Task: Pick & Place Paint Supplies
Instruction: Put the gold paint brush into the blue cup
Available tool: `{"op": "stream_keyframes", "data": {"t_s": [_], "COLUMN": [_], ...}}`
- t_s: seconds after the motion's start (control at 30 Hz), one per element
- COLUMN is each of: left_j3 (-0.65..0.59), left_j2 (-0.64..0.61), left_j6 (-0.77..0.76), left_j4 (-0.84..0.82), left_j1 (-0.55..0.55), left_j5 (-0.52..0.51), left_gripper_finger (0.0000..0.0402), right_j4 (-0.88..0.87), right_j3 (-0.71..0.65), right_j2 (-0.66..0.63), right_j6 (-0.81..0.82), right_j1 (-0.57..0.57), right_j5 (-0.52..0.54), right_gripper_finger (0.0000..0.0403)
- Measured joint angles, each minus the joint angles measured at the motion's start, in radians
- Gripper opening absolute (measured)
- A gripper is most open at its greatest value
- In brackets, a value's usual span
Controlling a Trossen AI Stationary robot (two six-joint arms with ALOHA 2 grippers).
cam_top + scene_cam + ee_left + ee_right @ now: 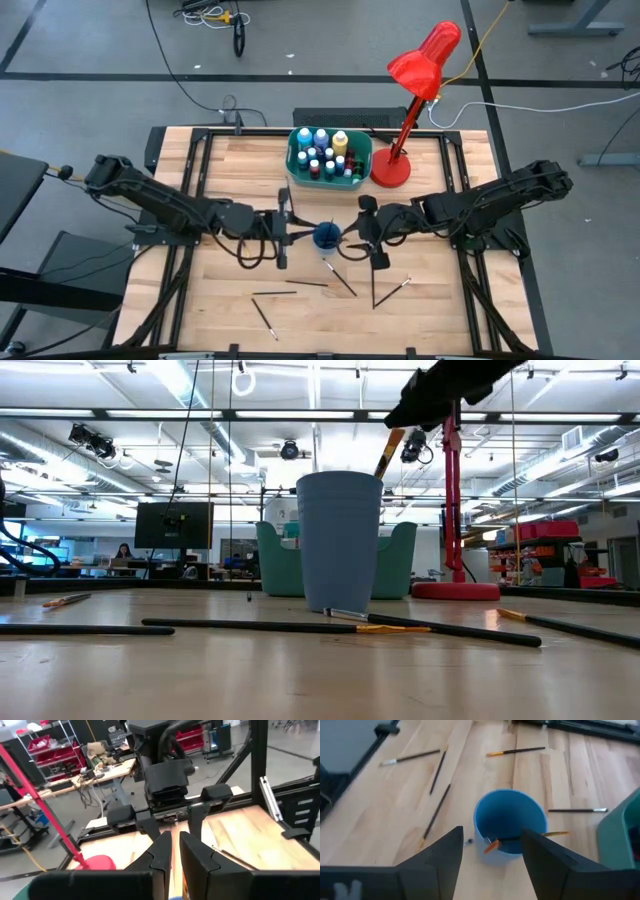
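Observation:
A blue cup [326, 236] [340, 540] stands upright on its base mid-table. My right gripper [362, 235] [491, 834] hovers open just right of and above it. One paintbrush [389, 452] [492, 844] slants under this gripper over the cup's mouth. My left gripper [295, 228] [174, 837] waits raised left of the cup, its fingers almost together, holding nothing. Several brushes [274, 293] [340, 278] [390, 292] lie flat on the near half of the table. Paint bottles [325, 150] stand in the teal tub [297, 165]. My right gripper is open above the cup. The slanting brush's upper end [397, 434] reaches up to the gripper from below, and its shaft passes behind one finger [545, 860]. I cannot tell whether a finger touches the brush.
The red desk lamp's base [390, 170] [455, 590] stands right of the tub at the far edge, its head [425, 58] leaning beyond the table. Black frame rails [200, 170] run along the table's left and right sides. Bare wood [440, 310] lies near the front right corner.

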Motion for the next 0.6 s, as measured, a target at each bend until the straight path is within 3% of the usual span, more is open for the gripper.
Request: {"op": "stream_keyframes", "data": {"t_s": [0.2,0.4,0.47,0.6], "left_j3": [0.0,0.0,0.0,0.0], "left_j2": [-0.001,-0.001,-0.001,-0.001], "left_j6": [-0.02,-0.001,-0.014,-0.042], "left_j4": [-0.071,-0.055,-0.053,-0.05], "left_j1": [-0.03,-0.046,-0.046,-0.045], "left_j5": [-0.01,-0.009,-0.01,-0.011], "left_gripper_finger": [0.0048,0.0048,0.0048,0.0048], "right_j4": [-0.084,-0.387,-0.355,-0.1], "right_j3": [0.0,-0.025,-0.088,-0.265], "right_j2": [0.0,0.004,0.005,0.005], "right_j6": [0.051,-0.015,-0.006,-0.072], "right_j1": [-0.007,-0.004,-0.003,-0.004], "right_j5": [-0.025,-0.239,-0.27,-0.3], "right_gripper_finger": [0.0201,0.0201,0.0201,0.0201]}}
